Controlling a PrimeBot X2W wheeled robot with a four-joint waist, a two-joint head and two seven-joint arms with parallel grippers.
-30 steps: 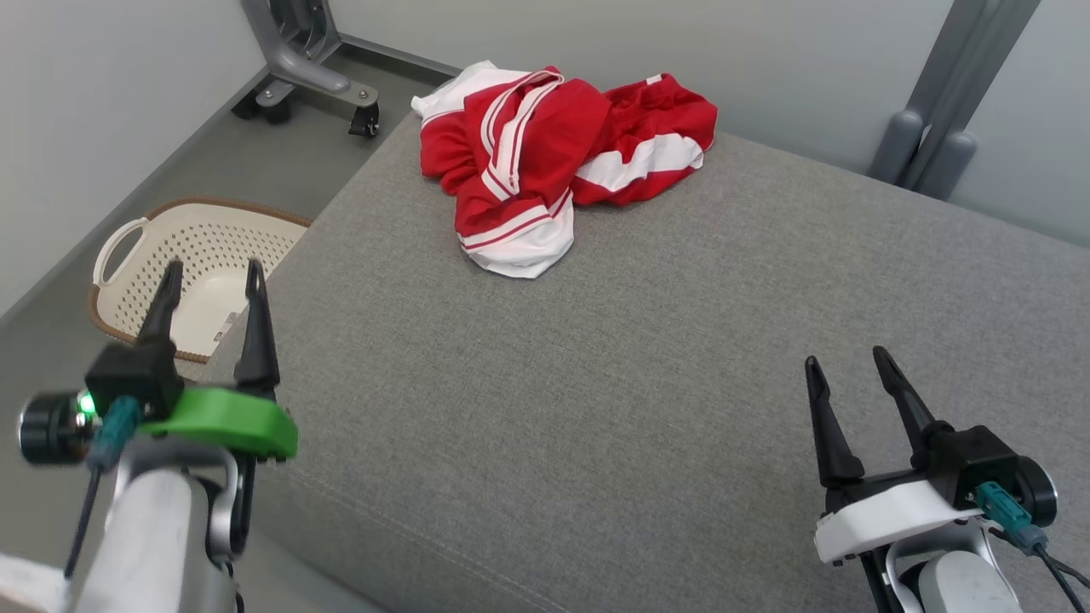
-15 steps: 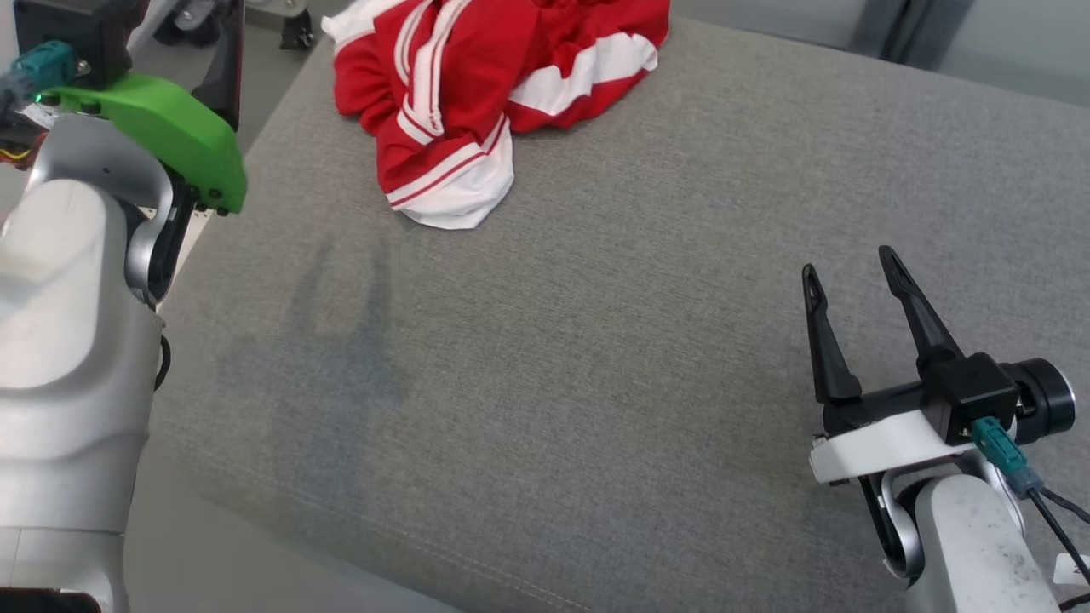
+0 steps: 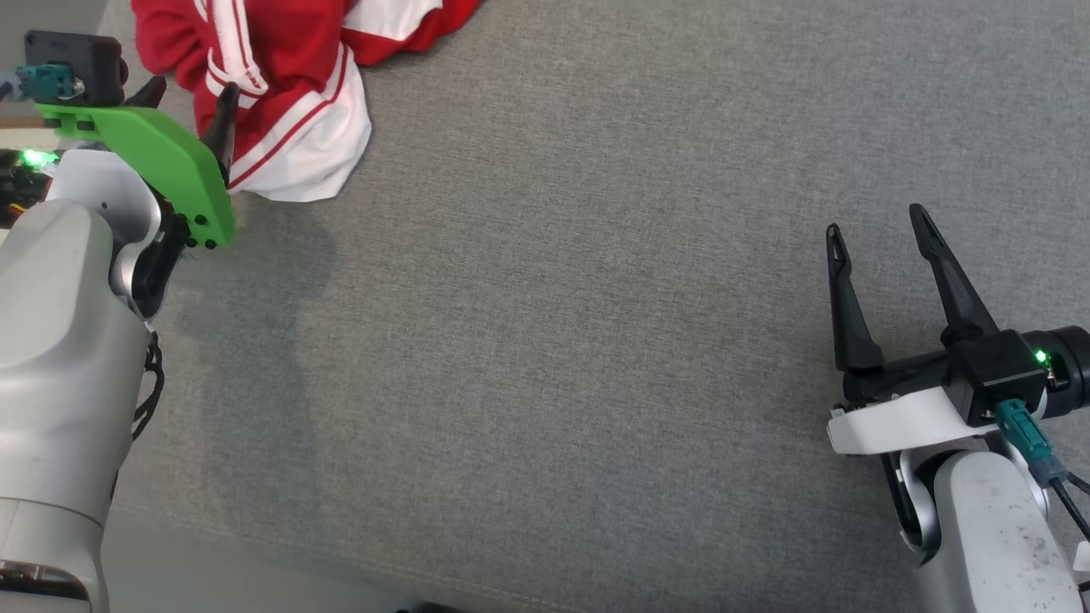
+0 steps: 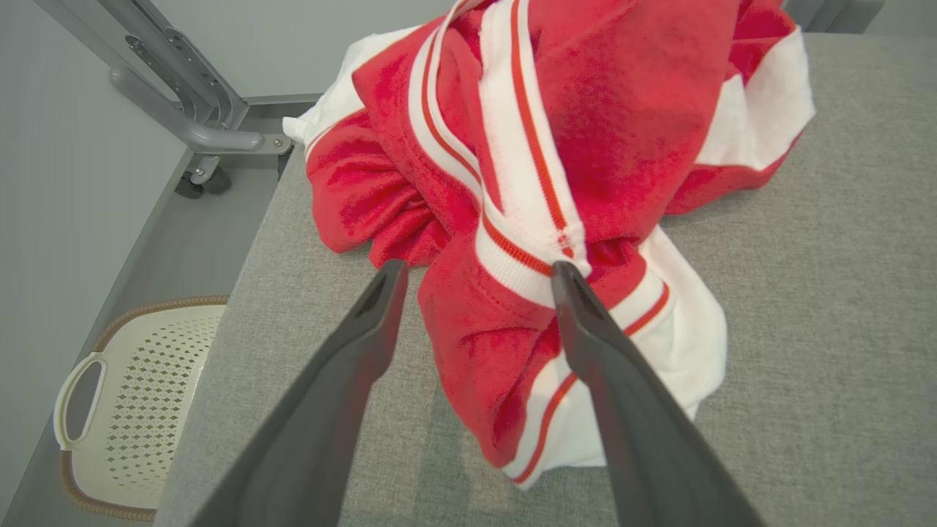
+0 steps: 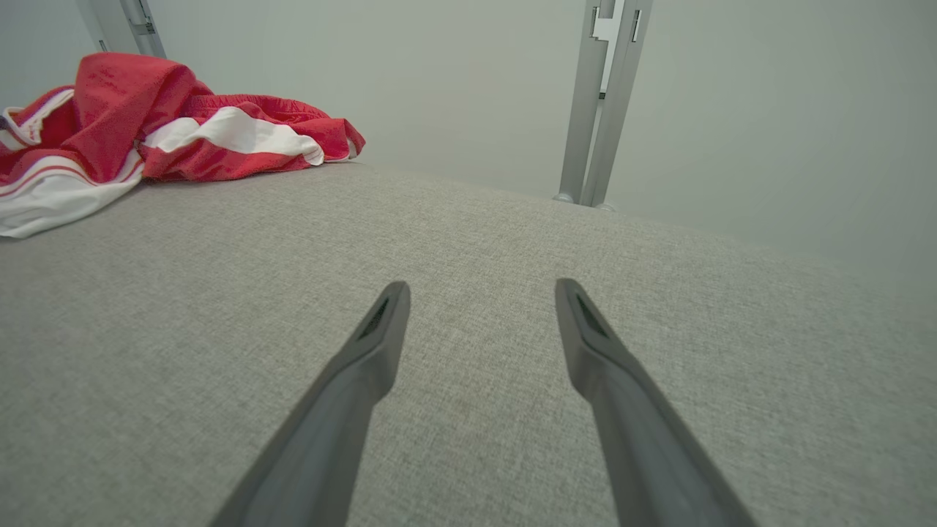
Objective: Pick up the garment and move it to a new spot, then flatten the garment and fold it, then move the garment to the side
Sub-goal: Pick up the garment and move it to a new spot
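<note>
We see the left gripper point(image 4: 477, 272) with fingers wide apart either side of the near fold of the crumpled red-and-white garment point(image 4: 615, 110) at the grey cushion's point(image 3: 596, 298) far left corner, clamping nothing; contact we cannot tell. The right gripper point(image 3: 877, 220) is spread too, empty over the cushion, well apart from the garment.

The left gripper point(image 3: 192, 92) reaches forward at far left with jaws apart, and the right gripper point(image 3: 877, 221) hangs low, likewise spread.
</note>
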